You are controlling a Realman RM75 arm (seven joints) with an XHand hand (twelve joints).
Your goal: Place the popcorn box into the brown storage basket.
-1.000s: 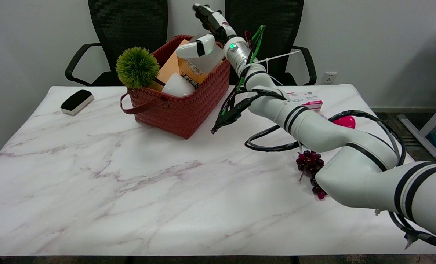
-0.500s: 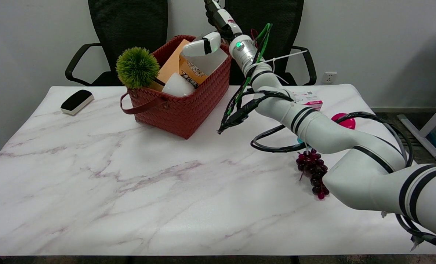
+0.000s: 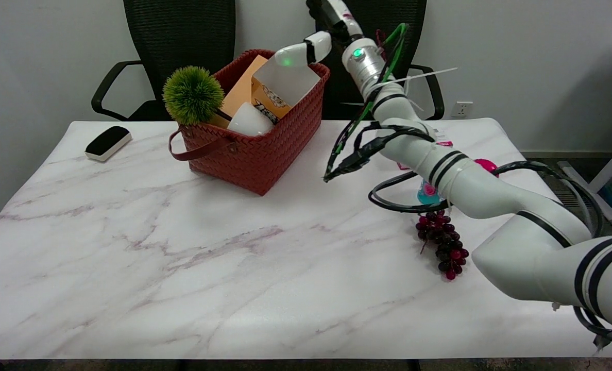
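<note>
Your right hand [image 3: 322,32] is raised above the basket's [image 3: 265,154] far right corner, fingers spread and gripping nothing; one white finger points left over the rim while the rest run out of the top of the picture. The popcorn box [image 3: 277,90] sits inside the basket, tilted, open mouth up, beside a white cup [image 3: 248,121] and a green ball [image 3: 192,95]. Grapes [image 3: 442,242] lie on the table [image 3: 182,268] under your forearm, and a black-and-white eraser [image 3: 107,142] rests at far left.
</note>
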